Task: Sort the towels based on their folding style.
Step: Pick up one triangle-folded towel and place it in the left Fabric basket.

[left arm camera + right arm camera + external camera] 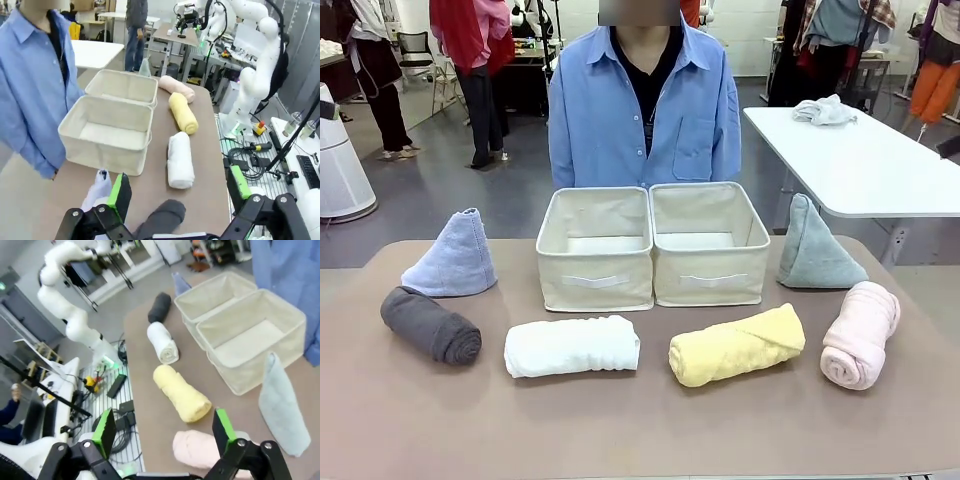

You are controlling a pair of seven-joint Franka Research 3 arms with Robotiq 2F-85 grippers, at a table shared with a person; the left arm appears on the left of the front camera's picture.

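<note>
Six towels lie on the brown table. Rolled ones line the front: dark grey (430, 325), white (571, 346), yellow (736, 345) and pink (861, 333). A light blue cone towel (453, 256) stands at the left and a pale grey-green cone towel (813, 246) at the right. My left gripper (177, 192) hangs open above the dark grey roll (161, 220), with the white roll (179, 160) beyond it. Over the pink roll (200, 450), my right gripper (164, 430) is open too, the yellow roll (181, 393) ahead and the grey-green cone (281, 407) to its right.
Two empty cream fabric boxes (592, 247) (708, 241) stand side by side at the table's middle back. A person in a blue shirt (645, 105) stands behind them. A white table (860, 160) with a crumpled rag (824, 110) is at the far right.
</note>
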